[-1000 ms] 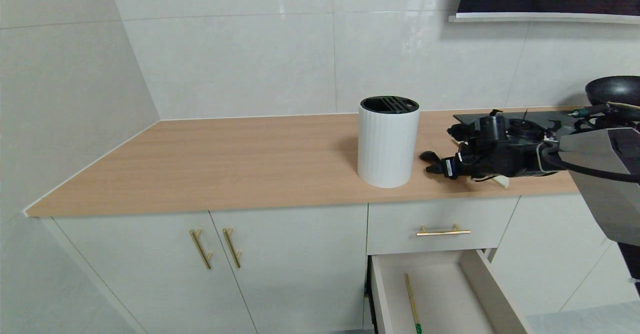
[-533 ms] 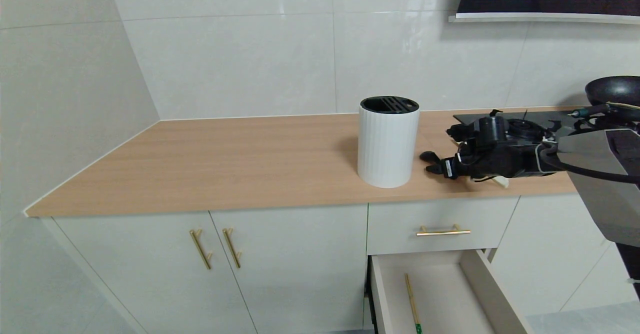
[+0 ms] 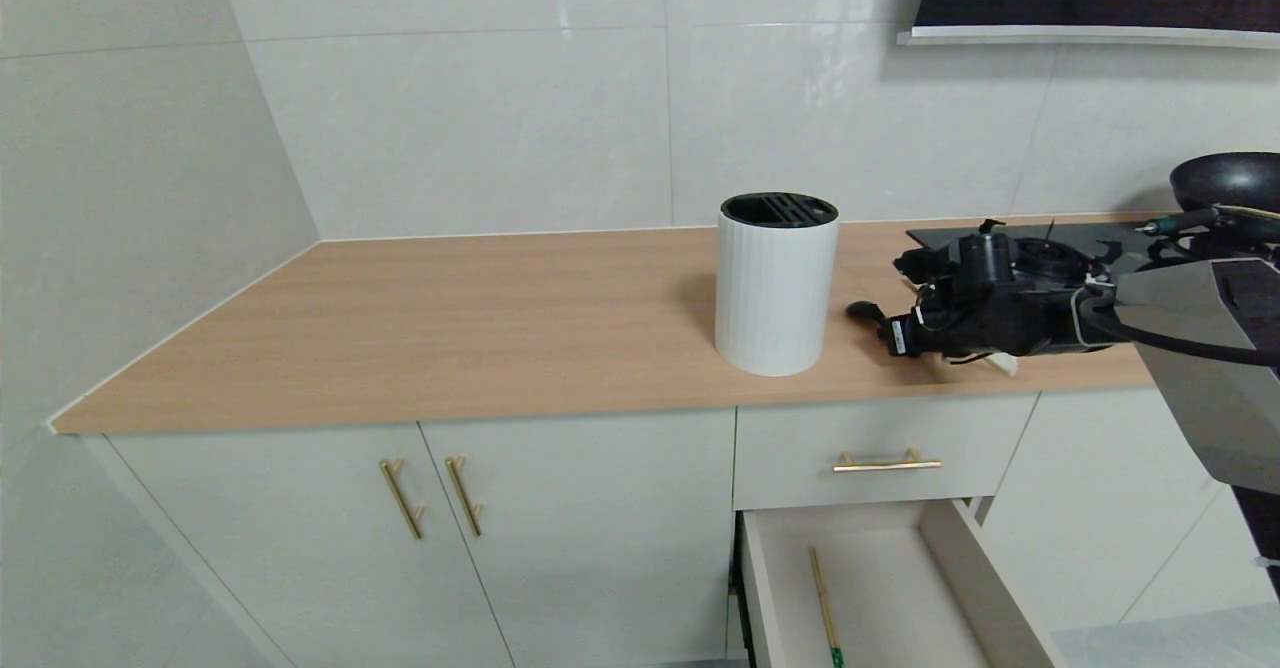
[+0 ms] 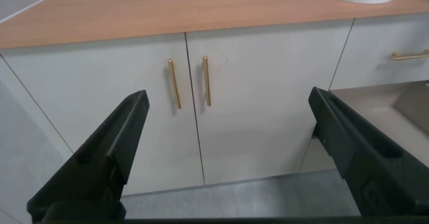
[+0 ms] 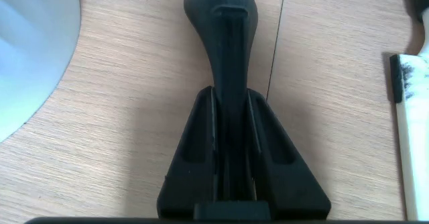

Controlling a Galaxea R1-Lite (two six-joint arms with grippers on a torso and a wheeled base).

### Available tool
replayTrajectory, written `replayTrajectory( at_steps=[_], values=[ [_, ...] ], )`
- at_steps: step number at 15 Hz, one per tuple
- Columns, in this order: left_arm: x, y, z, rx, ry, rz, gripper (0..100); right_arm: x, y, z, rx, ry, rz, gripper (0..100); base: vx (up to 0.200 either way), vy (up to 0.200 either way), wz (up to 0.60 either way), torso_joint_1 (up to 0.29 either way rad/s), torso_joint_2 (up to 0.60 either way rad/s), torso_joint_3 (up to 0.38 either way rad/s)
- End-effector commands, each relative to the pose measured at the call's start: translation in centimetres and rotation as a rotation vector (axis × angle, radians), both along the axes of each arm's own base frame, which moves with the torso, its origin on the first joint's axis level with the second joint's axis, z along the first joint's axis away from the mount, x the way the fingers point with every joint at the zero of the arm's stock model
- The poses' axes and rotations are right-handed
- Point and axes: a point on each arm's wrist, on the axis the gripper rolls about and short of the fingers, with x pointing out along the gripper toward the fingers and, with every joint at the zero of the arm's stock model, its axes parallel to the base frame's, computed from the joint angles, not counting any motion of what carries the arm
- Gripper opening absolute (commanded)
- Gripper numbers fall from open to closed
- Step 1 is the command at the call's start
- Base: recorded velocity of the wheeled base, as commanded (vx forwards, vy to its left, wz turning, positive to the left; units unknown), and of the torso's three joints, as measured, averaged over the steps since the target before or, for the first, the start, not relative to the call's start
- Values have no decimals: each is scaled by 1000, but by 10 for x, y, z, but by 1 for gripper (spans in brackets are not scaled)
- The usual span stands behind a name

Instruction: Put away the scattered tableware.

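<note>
A white ribbed holder (image 3: 776, 283) with a black slotted top stands on the wooden counter (image 3: 450, 328). Just right of it, my right gripper (image 3: 897, 333) is shut on a black utensil handle (image 3: 862, 310) whose rounded end points at the holder. The right wrist view shows that handle (image 5: 224, 23) clamped between the fingers just above the counter, with the holder's wall (image 5: 27, 49) beside it. A white utensil (image 5: 410, 137) with a black part lies on the counter close by, partly under the arm (image 3: 1003, 363). My left gripper (image 4: 228, 157) is open, low in front of the cabinet doors.
Below the counter an open drawer (image 3: 960, 568) holds a chopstick (image 3: 823, 603). A black stove (image 3: 1050, 243) and a dark wok (image 3: 1225, 180) sit at the counter's right end. Cabinet doors with gold handles (image 4: 189, 82) face the left gripper. Tiled walls close off the back and left.
The right gripper has closed on the black handle. Nothing else has moved.
</note>
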Motion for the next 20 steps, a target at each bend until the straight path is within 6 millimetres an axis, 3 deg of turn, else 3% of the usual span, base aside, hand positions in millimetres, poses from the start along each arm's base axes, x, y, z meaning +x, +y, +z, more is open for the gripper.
replayTrajectory(
  at_steps=[1,4,7,11,17,20],
  values=[
    [0,0,0,0,1,0,100,0,0,-1,1,3,1,0,0,0,0,0,0,0],
    [0,0,0,0,3,0,100,-2,-2,10,6,-16,-4,0,0,0,0,0,0,0],
    [0,0,0,0,1,0,100,-24,-15,45,27,-40,-36,0,0,0,0,0,0,0],
    [0,0,0,0,1,0,100,-98,-38,96,53,-31,-91,0,0,0,0,0,0,0],
    [0,0,0,0,3,0,100,-230,-35,108,103,69,-46,0,0,0,0,0,0,0],
    [0,0,0,0,1,0,100,-273,-33,100,79,86,-24,0,0,0,0,0,0,0]
  ],
)
